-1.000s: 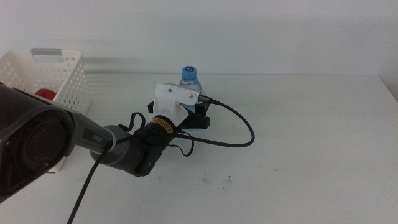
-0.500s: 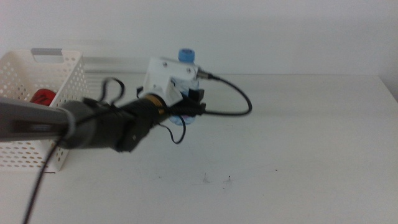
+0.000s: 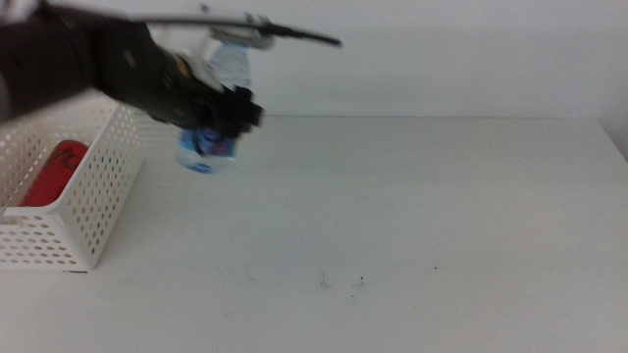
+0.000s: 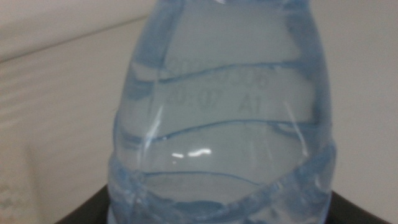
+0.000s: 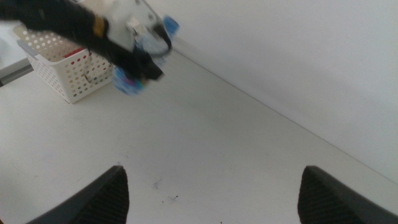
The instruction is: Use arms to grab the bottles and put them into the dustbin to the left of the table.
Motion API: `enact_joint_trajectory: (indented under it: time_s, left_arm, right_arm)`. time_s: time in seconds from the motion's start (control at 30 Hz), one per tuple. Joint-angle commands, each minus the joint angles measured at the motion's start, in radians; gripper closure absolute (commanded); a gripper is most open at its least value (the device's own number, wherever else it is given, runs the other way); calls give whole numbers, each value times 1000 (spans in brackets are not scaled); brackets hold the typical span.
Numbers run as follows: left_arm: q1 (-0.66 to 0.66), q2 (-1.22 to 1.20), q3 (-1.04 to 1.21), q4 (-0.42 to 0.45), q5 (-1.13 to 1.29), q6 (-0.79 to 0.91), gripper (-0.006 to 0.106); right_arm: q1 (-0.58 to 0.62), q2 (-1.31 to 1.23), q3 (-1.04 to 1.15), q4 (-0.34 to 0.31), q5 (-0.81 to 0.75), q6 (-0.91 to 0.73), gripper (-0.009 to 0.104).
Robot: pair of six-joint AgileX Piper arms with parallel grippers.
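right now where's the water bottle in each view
Middle view: the water bottle hangs in the air, gripped by the left end effector, just right of the dustbin.
Left wrist view: the bottle fills the picture, clamped close to the camera.
Right wrist view: small and far off, beside the dustbin; the right end effector waits open.
Shared landmark: the white dustbin, in the middle and right wrist views only.

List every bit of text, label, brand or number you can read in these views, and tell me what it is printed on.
"A1": end of a faint printed date code on the clear water bottle, held in the left gripper beside the dustbin.
Rest of that code: two lines of digits, too blurred to read surely.
Bottle's blue label: motion-blurred, unreadable.
Red can in the dustbin: no legible text.
Right gripper: no markings, waiting with jaws open.
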Motion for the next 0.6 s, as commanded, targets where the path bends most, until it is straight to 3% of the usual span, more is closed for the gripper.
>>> enact_joint_trajectory:
  time_s: [0.0, 0.33, 0.57]
  left_arm:
    - [46, -28, -105, -74, 149, 129, 86]
    - [378, 20, -366, -264, 497, 354, 86]
    - [571, 65, -382, -270, 504, 432, 86]
  right_arm:
    - [2, -2, -6, -7, -1, -6, 2]
    - [2, -2, -6, -7, -1, -6, 2]
    - [2, -2, -6, -7, -1, -6, 2]
